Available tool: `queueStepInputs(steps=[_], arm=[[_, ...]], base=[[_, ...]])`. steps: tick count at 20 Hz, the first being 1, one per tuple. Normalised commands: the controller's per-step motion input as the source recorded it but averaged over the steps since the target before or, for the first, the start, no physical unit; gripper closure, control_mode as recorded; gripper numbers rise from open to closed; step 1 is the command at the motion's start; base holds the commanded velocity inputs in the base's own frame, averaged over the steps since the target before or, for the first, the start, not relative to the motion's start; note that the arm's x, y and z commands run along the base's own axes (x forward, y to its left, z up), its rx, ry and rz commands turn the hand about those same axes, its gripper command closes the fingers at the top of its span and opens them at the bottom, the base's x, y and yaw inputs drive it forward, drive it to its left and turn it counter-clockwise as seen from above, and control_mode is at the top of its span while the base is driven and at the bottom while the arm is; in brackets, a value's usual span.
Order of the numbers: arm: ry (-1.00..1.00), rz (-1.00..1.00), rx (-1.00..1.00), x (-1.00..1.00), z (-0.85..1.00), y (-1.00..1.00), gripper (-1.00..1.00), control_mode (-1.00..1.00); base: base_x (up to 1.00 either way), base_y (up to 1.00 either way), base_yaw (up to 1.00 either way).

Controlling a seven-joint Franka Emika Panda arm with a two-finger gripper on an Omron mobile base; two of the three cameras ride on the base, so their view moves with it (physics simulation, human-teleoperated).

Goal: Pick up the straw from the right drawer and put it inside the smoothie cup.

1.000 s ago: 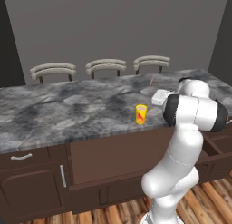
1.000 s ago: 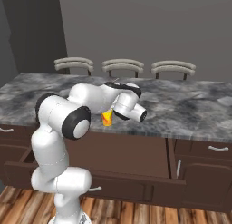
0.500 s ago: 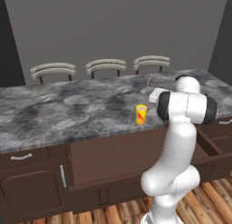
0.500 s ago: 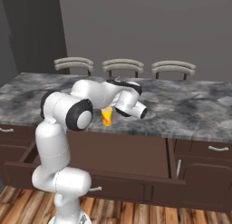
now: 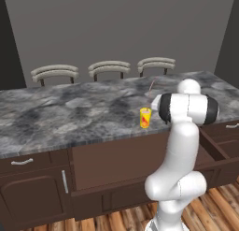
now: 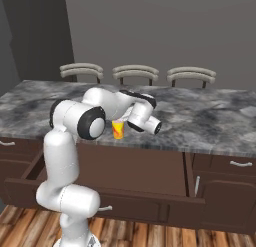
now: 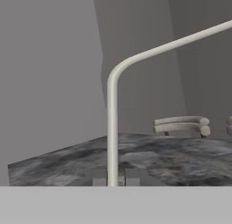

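My gripper (image 7: 115,177) is shut on the straw (image 7: 111,128), a thin pale tube that rises between the two tips and bends off to the right in the hand view. In the left base view the gripper (image 5: 154,101) hangs over the counter just right of and above the smoothie cup (image 5: 145,118), with the straw (image 5: 151,87) sticking up from it. The small yellow cup (image 6: 118,129) with its red-orange patch stands upright near the counter's front edge, beside my hand. Below the counter the wide right drawer (image 5: 212,148) stands pulled out.
The grey marble counter (image 5: 70,118) stretches to both sides. Three pale stool backs (image 5: 108,66) line its far edge. The open drawer's front (image 6: 150,196) juts toward my base. Closed dark cabinets (image 5: 32,192) flank it.
My hand has shifted a little left, closer to the cup, with the straw still held. The cup has not moved.
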Motion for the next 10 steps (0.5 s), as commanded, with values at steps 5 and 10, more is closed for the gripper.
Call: queueStepInputs(steps=[5,10], arm=[[0.0,0.0,0.0,0.24,-0.09,0.05,1.0,-1.0],[0.0,0.0,0.0,0.06,-0.1,0.0,1.0,-1.0]], base=[[0.0,0.0,0.0],[0.0,0.0,0.0]])
